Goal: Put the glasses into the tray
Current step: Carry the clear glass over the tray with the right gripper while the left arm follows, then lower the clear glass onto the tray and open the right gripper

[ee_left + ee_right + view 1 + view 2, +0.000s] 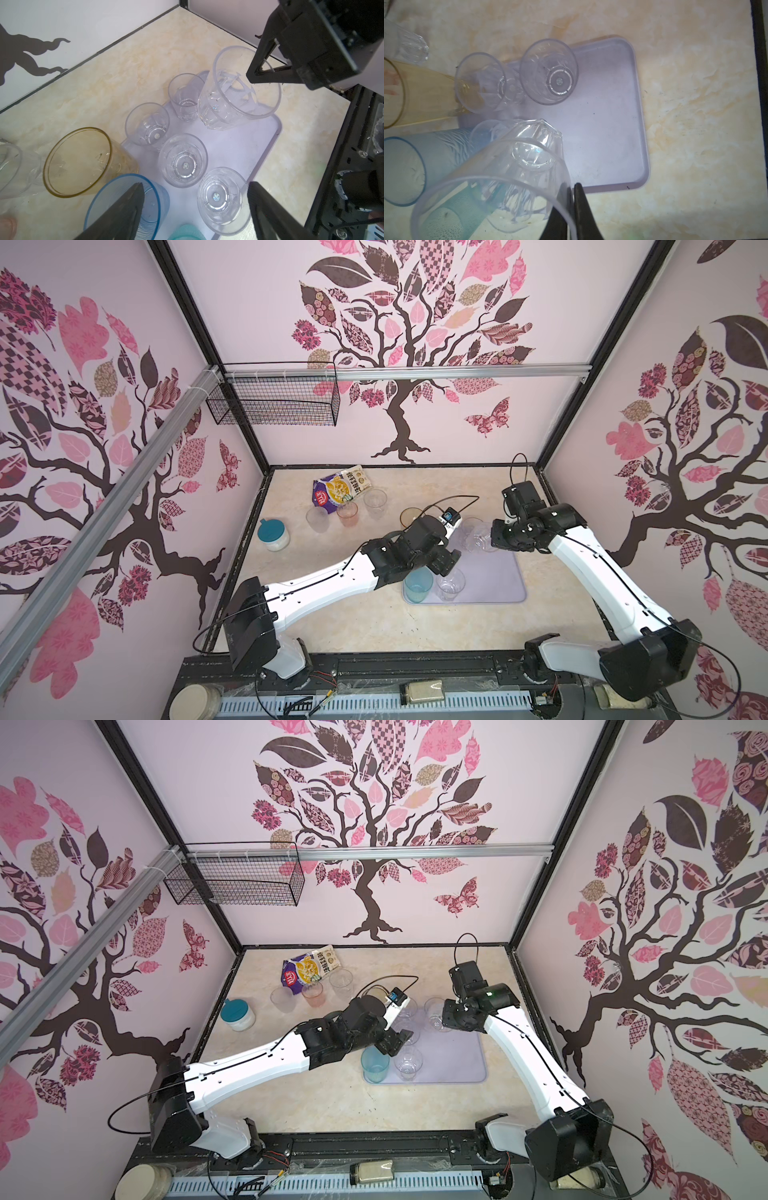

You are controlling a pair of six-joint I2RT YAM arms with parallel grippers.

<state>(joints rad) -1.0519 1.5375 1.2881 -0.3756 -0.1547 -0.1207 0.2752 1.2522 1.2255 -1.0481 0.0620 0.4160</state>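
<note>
My right gripper (572, 186) is shut on the rim of a clear ribbed glass (517, 158), which hangs tilted over the far end of the lavender tray (612, 124). Whether its base touches the tray I cannot tell. In the left wrist view, my left gripper (196, 185) stands open above the tray (259, 141), holding nothing. One finger is over a blue glass (116, 199), the other beside a clear glass (223, 199). Several clear glasses stand in the tray, and a teal glass (417, 585) at its near-left corner. An amber glass (79, 162) stands in the tray's far-left corner.
At the back left of the table stand two clear glasses (318, 518) (375, 499), a pink glass (347, 512) and a snack bag (338, 489). A white jar with a teal lid (272, 533) sits near the left wall. A wire basket (274, 400) hangs on the back wall.
</note>
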